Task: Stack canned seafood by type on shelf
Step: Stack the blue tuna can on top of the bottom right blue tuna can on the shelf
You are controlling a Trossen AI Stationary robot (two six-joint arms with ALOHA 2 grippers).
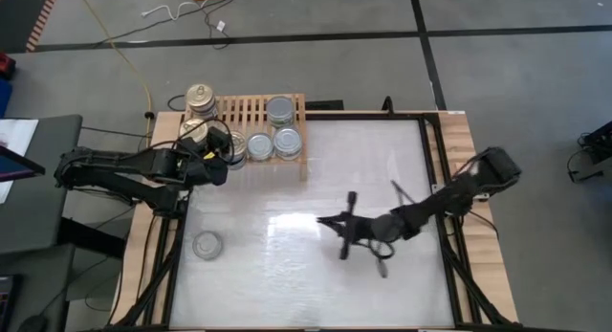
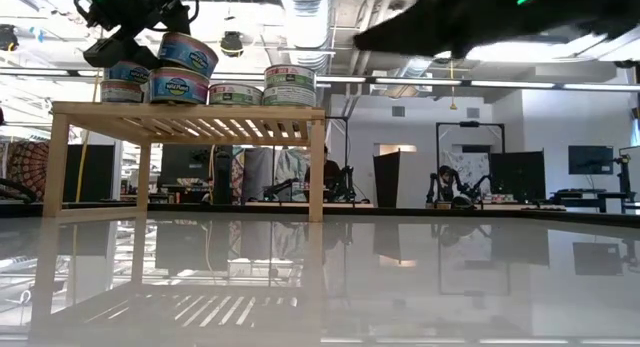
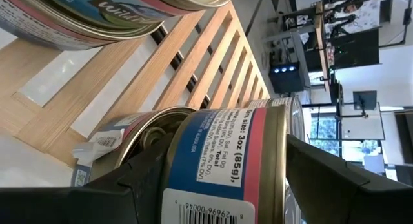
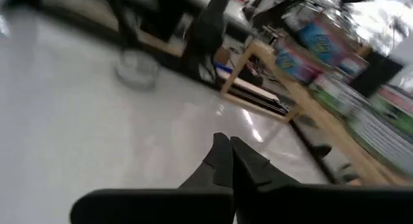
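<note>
Over the shelf [image 1: 256, 109], the left claw [image 1: 222, 150] grips a pink-and-blue-labelled tin [image 3: 219, 166], tilted

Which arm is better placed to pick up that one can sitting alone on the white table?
Right. The right gripper is empty and shut over the table. The left gripper holds a can at the shelf. The lone can is nearer the left.

cans [image 2: 210, 85] on shelf [image 2: 190, 117], left gripper [image 2: 150, 17] above
</note>
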